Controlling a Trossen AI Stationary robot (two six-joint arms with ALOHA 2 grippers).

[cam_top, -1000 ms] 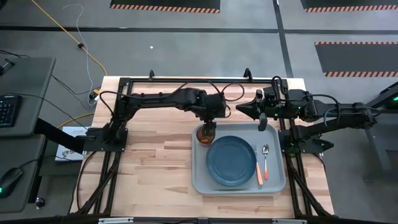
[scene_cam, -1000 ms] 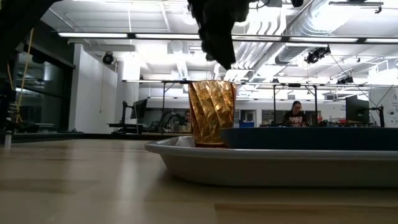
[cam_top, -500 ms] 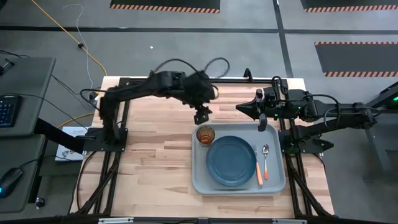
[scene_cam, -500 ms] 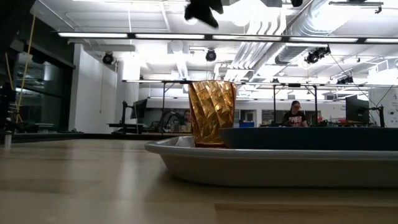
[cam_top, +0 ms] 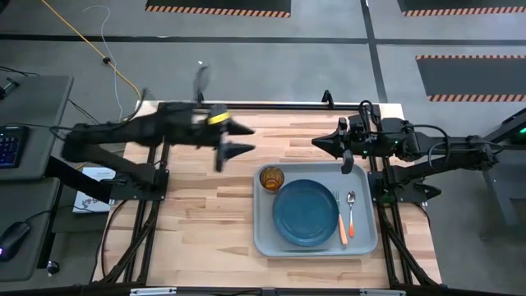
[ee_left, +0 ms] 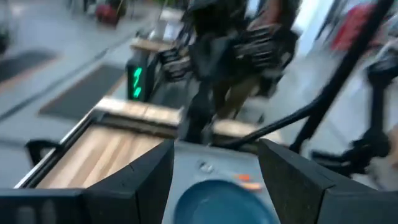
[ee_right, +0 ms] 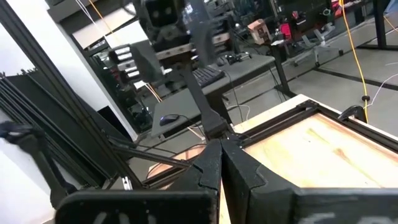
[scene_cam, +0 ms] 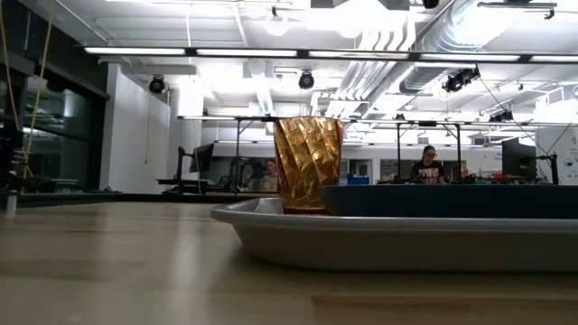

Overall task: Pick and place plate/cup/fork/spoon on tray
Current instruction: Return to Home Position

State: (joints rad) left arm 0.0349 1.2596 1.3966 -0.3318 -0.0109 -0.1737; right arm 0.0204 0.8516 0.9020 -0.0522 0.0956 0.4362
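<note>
The amber cup (cam_top: 271,178) stands upright on its base in the far left corner of the grey-blue tray (cam_top: 265,238); it also shows in the low view (scene_cam: 308,164). The teal plate (cam_top: 306,211) lies flat on the tray's middle. The orange-handled fork (cam_top: 340,219) and the silver spoon (cam_top: 351,210) lie side by side to the plate's right. My left gripper (cam_top: 244,140) is open and empty, in the air to the left of the cup; its wrist view shows the plate (ee_left: 217,202) between the fingers. My right gripper (cam_top: 316,144) is shut and empty over the tray's far edge.
Bare wooden tabletop (cam_top: 197,214) lies to the left of the tray and along the near edge. The black arm frames (cam_top: 148,177) run along both table sides. In the low view the tray's rim (scene_cam: 271,226) stands above the tabletop, and people sit far off in the room behind.
My left gripper has risen from just over the cup and swung back toward the table's left and far side, moving fast. The cup stays upright on the tray where it was. My right arm has kept still.
</note>
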